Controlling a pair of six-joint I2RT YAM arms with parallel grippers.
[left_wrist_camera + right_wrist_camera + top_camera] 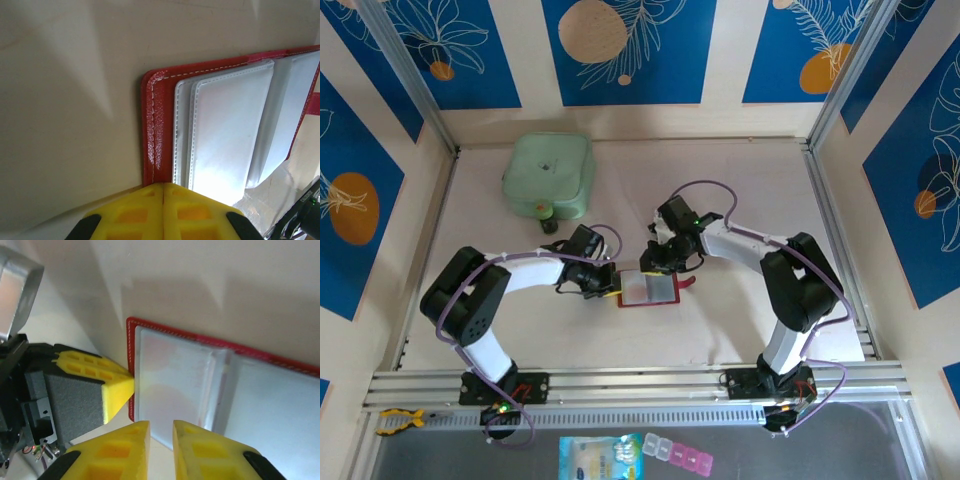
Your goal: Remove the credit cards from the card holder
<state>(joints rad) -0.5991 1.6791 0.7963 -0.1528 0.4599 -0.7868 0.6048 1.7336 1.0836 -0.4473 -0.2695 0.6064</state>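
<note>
The card holder (648, 289) lies open on the table, a red wallet with pale grey pockets (225, 135) facing up. My left gripper (611, 286) is shut, and its yellow tips (163, 186) rest on the wallet's red left border (156, 135). In the right wrist view, a left fingertip (119, 390) touches that same border (131, 360). My right gripper (161, 429) hovers at the wallet's far edge (655, 268). Its jaws stand a narrow gap apart over the rim of a pocket leaf (170, 385), clamping nothing. The credit cards are hidden; only a faint pink tint shows through that pocket.
A mint-green case (552, 175) sits at the back left of the table. The wallet's snap tab (687, 285) sticks out to the right. A blue packet (603, 458) and a pill box (678, 455) lie beyond the front rail.
</note>
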